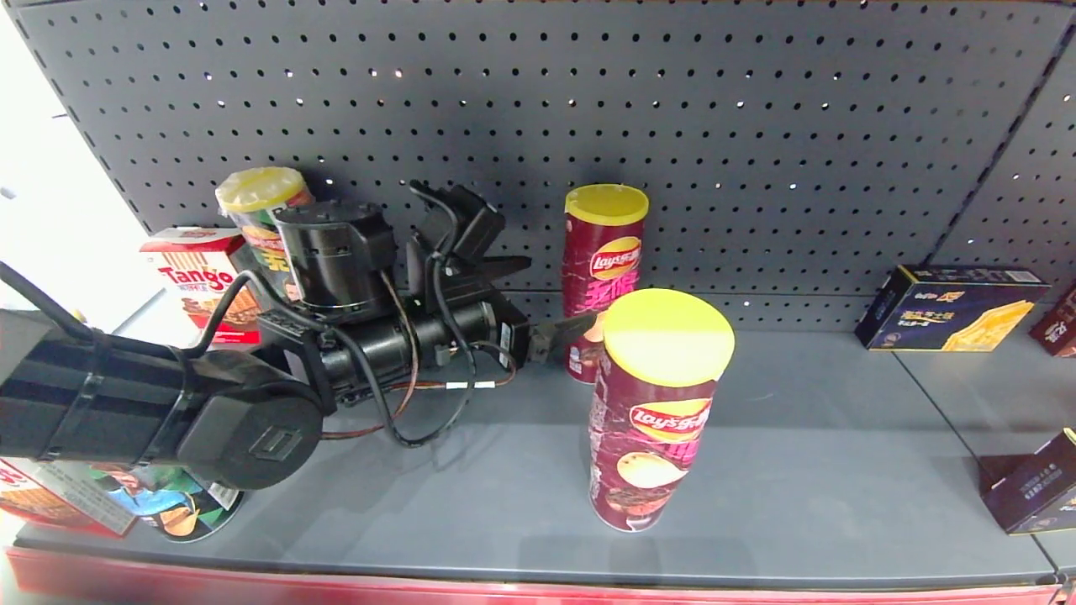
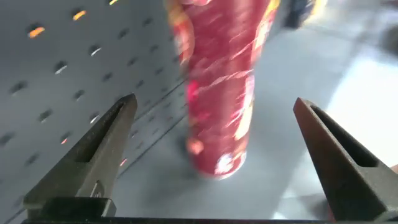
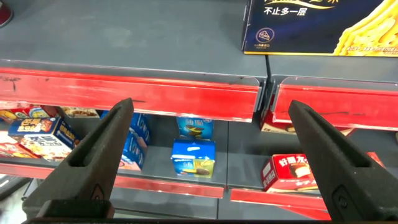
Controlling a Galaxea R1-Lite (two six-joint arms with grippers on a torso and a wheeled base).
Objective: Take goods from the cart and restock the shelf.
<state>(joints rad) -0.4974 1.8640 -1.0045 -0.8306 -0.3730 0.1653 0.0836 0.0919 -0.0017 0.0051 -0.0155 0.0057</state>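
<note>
Two maroon chip cans with yellow lids stand upright on the grey shelf: one at the back by the pegboard, one nearer the front. My left gripper comes in from the left and is open just to the left of the back can. In the left wrist view the left gripper has its fingers spread wide, with that can standing just ahead of the gap and nothing gripped. My right gripper is open and holds nothing, in front of the red shelf edge.
Behind my left arm stand a yellow-lidded can and a red-and-white wafer box. A dark blue box lies at the back right and another at the right edge. Lower shelves hold blue packs.
</note>
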